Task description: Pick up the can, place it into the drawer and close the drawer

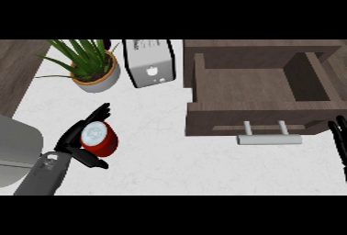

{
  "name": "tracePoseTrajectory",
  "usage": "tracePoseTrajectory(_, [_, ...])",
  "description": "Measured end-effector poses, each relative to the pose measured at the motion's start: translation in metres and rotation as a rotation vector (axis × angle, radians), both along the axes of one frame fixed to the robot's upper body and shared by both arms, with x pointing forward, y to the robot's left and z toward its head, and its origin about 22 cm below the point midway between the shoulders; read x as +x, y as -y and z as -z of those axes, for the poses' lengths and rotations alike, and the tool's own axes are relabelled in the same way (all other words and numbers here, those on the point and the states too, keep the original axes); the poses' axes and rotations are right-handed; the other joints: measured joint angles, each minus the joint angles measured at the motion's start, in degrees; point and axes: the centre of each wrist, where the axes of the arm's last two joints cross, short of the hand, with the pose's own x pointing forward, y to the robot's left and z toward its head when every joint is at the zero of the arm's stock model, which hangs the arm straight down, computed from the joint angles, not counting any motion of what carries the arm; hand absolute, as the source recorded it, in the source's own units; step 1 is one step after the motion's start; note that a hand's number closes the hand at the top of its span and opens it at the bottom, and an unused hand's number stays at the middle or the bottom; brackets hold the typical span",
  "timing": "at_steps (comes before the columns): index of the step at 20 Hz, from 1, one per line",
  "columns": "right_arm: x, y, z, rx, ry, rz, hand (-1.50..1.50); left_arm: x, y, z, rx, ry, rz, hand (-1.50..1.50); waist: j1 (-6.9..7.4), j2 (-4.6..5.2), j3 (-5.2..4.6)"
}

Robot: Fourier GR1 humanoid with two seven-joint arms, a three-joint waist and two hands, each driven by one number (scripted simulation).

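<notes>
Drawer (261, 87): pulled open, handle (269, 139) toward the robot, ready to receive the can.
Surface (163, 151): bare between can and drawer; nothing is seen blocking that path.
Toaster (150, 62), potted plant (92, 64): left of the drawer.
Left hand (76, 142): open round the can.
Can (99, 137): red, well left of the drawer.
Right hand (339, 137): rested open, right of the handle.

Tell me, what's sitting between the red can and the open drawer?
Nothing: in the head view, only bare white counter lies between the can and the drawer.
</notes>
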Motion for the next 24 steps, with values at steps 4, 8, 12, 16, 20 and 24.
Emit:
tracePoseTrajectory(4, [-0.007, 0.003, -0.004, 0.003, -0.001, -0.002, -1.50, 0.006, 0.012, -0.001, -0.003, 0.012, 0.020, -1.50, 0.03, -0.11, 0.09])
tracePoseTrajectory(8, [-0.008, 0.005, -0.002, 0.013, 0.001, -0.001, -1.50, 0.008, 0.019, -0.002, -0.016, 0.027, 0.044, 1.50, 0.16, -0.21, 0.19])
tracePoseTrajectory(12, [-0.012, 0.004, -0.001, 0.017, 0.007, 0.004, -1.50, 0.013, 0.028, -0.006, -0.048, 0.024, 0.063, 1.50, 0.19, -0.20, 0.15])
tracePoseTrajectory(16, [-0.017, 0.006, -0.005, 0.020, 0.004, 0.016, -1.50, 0.013, 0.036, -0.008, -0.091, -0.005, 0.089, 1.50, 0.33, -0.21, 0.09])
tracePoseTrajectory(20, [-0.019, 0.005, -0.004, 0.018, 0.010, 0.015, -1.50, 0.012, 0.049, -0.010, -0.128, 0.001, 0.094, 1.50, 0.43, -0.21, 0.07])
tracePoseTrajectory(24, [-0.022, 0.005, -0.007, 0.021, 0.008, 0.029, -1.50, 0.012, 0.042, -0.013, -0.168, 0.052, -0.158, 1.50, 0.90, -0.33, 0.07])
